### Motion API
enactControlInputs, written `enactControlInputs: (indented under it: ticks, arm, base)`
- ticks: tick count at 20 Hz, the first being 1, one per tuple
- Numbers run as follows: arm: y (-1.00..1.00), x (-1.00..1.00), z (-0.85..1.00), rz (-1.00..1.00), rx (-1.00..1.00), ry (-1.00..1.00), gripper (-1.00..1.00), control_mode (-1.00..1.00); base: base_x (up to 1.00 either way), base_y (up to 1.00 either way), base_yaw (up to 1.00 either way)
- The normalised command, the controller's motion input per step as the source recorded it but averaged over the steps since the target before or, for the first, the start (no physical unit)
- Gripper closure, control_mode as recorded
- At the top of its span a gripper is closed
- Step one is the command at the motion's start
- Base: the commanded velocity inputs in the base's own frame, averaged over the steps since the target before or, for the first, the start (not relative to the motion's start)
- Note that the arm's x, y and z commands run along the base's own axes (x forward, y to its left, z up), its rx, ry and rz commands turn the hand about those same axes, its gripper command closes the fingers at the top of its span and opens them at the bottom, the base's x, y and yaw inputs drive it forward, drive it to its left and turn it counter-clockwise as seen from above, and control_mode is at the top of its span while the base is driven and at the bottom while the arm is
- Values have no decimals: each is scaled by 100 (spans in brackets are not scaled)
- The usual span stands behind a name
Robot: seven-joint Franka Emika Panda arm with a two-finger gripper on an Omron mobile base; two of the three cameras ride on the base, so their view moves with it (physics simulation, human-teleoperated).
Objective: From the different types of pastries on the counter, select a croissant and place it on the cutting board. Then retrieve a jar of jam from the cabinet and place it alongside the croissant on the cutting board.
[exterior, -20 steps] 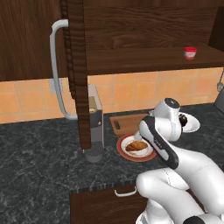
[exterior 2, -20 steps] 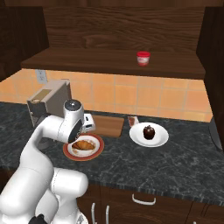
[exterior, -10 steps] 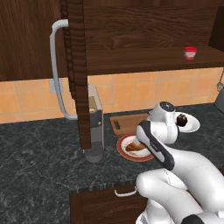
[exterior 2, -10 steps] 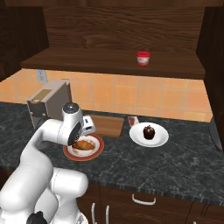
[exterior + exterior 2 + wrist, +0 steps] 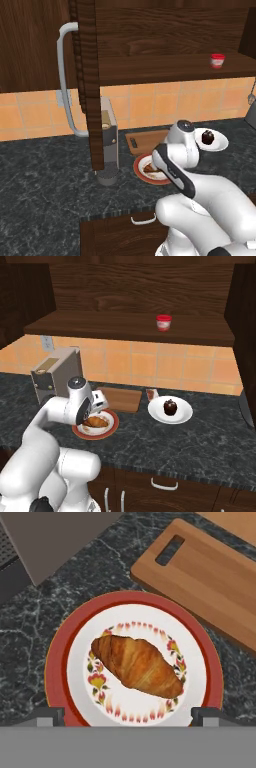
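- One golden-brown croissant (image 5: 137, 665) lies in the middle of a round red-rimmed plate (image 5: 57, 657) on the dark counter (image 5: 100, 562).
- Gripper (image 5: 129, 716) hangs above the plate, fingers spread wide apart and holding nothing.
- Wooden cutting board (image 5: 210, 582) sits just beside the plate, bare.
- Red jar of jam (image 5: 163, 322) stands on the open cabinet (image 5: 130, 326) shelf.
- Second dark pastry (image 5: 170, 406) rests on a white plate (image 5: 182, 416) nearby.

No readable text, label, brand, number or sign is showing on anything in these views.
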Motion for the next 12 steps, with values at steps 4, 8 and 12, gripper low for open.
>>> enactControlInputs:
  ticks: [4,8,12]
  arm:
    - [2,34,-25,0,0,1,-100,-100]
    - [0,14,0,0,0,0,-100,-100]
    - [0,5,-1,0,0,0,-100,-100]
  base:
    - [0,0,0]
    - [0,0,0]
    - [0,0,0]
